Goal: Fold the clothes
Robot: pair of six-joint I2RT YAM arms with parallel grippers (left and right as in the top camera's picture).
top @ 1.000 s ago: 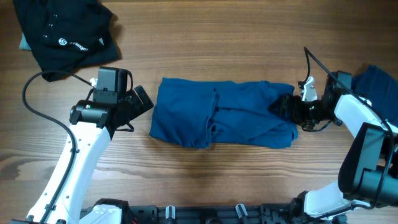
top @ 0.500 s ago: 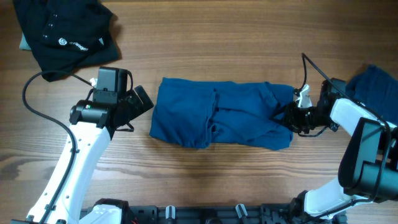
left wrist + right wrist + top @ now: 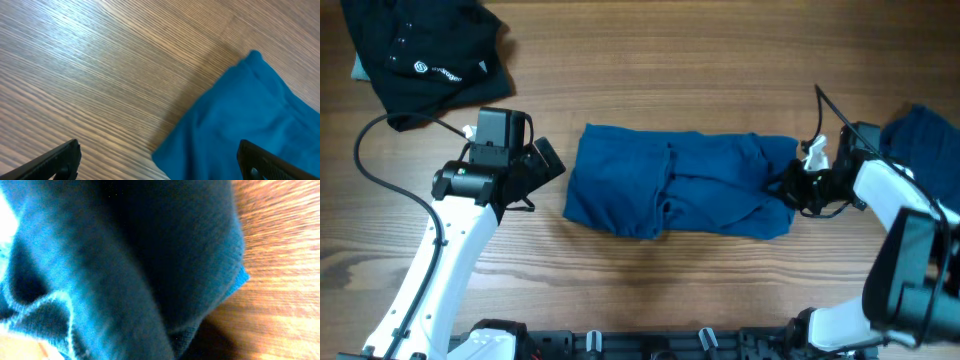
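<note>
A mid-blue garment [image 3: 680,185] lies folded into a long band across the middle of the wooden table. My right gripper [image 3: 788,188] is at its right end, shut on the bunched edge. The same blue fabric [image 3: 125,255] fills the right wrist view and hides the fingers. My left gripper [image 3: 548,165] hovers just off the band's left end, open and holding nothing. In the left wrist view, the cloth's corner [image 3: 250,115] lies between the wide-spread fingertips [image 3: 60,159]. A darker blue garment [image 3: 925,135] lies at the right edge, behind the right arm.
A black garment with a small white logo [image 3: 420,55] is heaped at the back left corner. A black cable [image 3: 370,160] loops beside the left arm. The arms' black mounting rail [image 3: 620,345] runs along the near edge.
My right gripper closed on the band's right end. The garment has slid slightly to the right. The left arm has not moved.
</note>
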